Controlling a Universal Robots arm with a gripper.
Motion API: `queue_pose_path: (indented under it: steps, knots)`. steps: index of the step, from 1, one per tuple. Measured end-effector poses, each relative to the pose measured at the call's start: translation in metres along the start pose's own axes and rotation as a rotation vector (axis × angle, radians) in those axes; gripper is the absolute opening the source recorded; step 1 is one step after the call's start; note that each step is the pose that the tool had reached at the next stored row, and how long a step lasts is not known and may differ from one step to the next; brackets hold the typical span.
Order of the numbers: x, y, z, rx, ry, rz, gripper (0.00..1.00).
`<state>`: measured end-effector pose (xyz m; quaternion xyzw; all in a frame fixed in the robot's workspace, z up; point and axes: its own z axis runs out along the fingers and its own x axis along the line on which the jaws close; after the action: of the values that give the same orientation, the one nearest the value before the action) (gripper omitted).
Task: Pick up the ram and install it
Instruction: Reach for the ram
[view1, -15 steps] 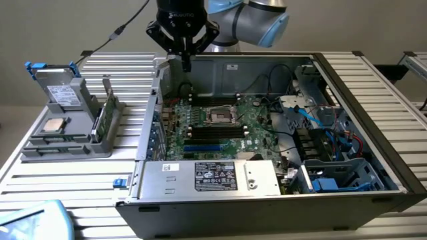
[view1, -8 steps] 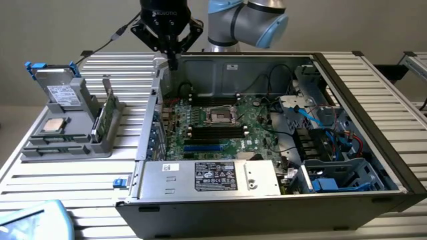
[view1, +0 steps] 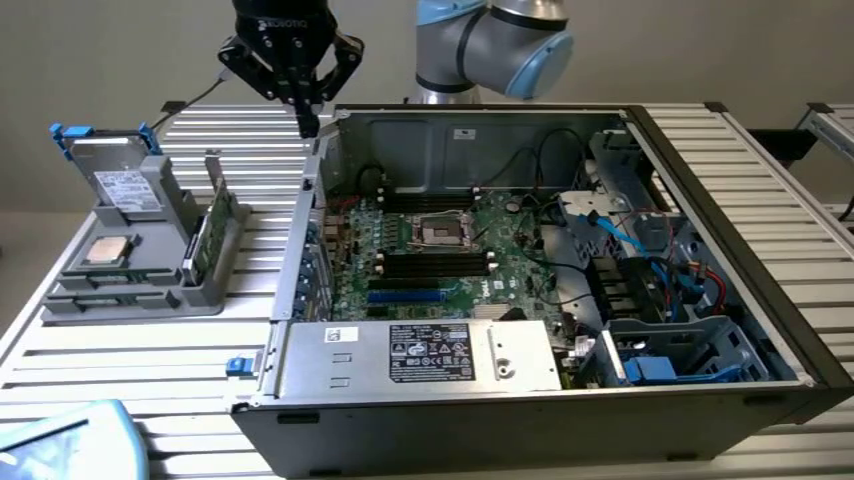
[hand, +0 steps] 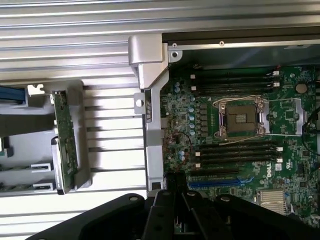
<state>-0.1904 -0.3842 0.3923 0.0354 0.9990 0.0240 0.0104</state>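
Tabletop (view1: 134, 370): slatted metal, carrying everything I can see.
Case (view1: 534, 430): an open PC case lies on its side towards the exterior view's right, with a silver power supply (view1: 414, 355) along its near edge.
Board (view1: 514, 255): green, flat on the case floor. An open socket (view1: 441, 232) sits between two banks of black slots (view1: 434, 264), and from the wrist view the slots (hand: 235, 150) look bare to me.
Holder (view1: 134, 290): grey, on the exterior view's left, just beside the case.
Ram (view1: 203, 235): it stands on its long edge in a slot along the holder's near edge. On the wrist view the ram (hand: 64, 135) is well apart from my tool.
Fingers (view1: 308, 115): pressed together and holding nothing. They point straight down, high over the far corner of the case on the holder's side, and touch nothing. On the wrist view the fingers (hand: 169, 187) sit over the case wall, between ram and board.
Arm (view1: 494, 40): it reaches in from behind the case, with the wrist turned vertical.
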Motion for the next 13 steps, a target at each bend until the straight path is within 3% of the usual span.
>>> queue_pose_path:
  steps: [13]
  knots:
    - [0.059, -0.0041, 0.0027, 0.0, -0.0005, -0.002, 0.1]
